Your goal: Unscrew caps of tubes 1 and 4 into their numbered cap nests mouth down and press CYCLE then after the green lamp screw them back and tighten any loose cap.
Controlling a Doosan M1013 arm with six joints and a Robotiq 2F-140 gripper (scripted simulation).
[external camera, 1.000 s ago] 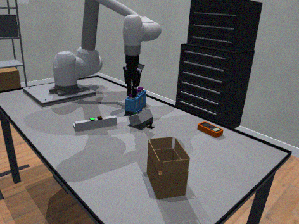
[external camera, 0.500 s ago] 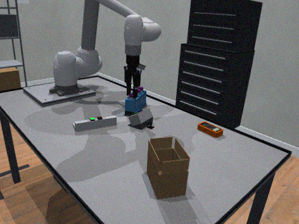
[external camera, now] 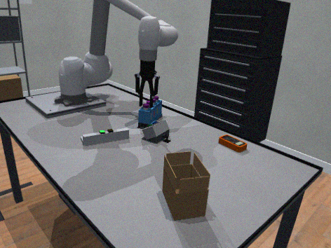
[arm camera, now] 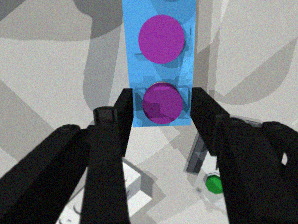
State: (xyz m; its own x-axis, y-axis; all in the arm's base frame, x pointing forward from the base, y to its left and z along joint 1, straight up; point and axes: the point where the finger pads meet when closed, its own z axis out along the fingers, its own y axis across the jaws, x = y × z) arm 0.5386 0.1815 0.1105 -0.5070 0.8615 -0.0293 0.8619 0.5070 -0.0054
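The blue decapping station (external camera: 150, 112) stands mid-table with purple-capped tubes (external camera: 151, 101). My gripper (external camera: 147, 92) hangs straight down over its near end. In the wrist view the station (arm camera: 160, 55) runs up the picture. The end tube's purple cap (arm camera: 162, 103) sits on its tube between my two fingers. A gap shows on each side of the cap, so the gripper is open and holds nothing. The neighbouring cap (arm camera: 161, 38) is on its tube. The grey cap tray (external camera: 104, 135) lies to the left with a green lamp lit (external camera: 102, 131). The key housing (external camera: 156, 130) sits just in front of the station.
An open cardboard box (external camera: 186, 183) stands nearer the front. An orange meter (external camera: 233, 143) lies at the right. A black drawer cabinet (external camera: 242, 66) stands behind the table. A green spot (arm camera: 214, 184) shows low in the wrist view.
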